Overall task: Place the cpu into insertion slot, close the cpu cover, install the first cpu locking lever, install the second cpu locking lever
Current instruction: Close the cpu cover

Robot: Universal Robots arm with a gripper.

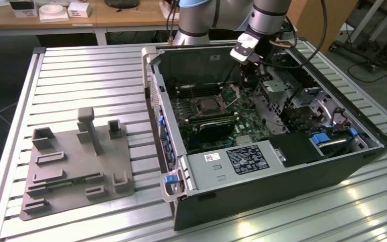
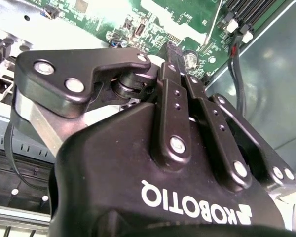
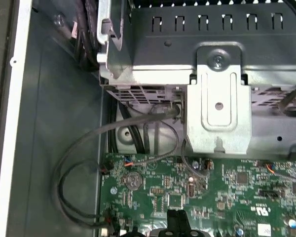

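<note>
Arm reaches down into the open PC case on the slatted table. Pincer hangs inside the case over the green board, near the rear wall and just to the exterior view's right of the slot. In the second wrist view the pincer looks pressed together at the tips, w/ nothing I can see btw them. Cpu lies flat in the slot, silvery top up. Cover stands tilted up on the slot's side toward the exterior view's right, not down on the cpu. It's close to the pincer, but I can't tell if they touch. In the first wrist view the pincer tips sit over the board, w/ black cables and a grey metal bracket nearby. A grey tray w/ holders lies on the table, well apart, to the exterior view's left of the case.
</note>
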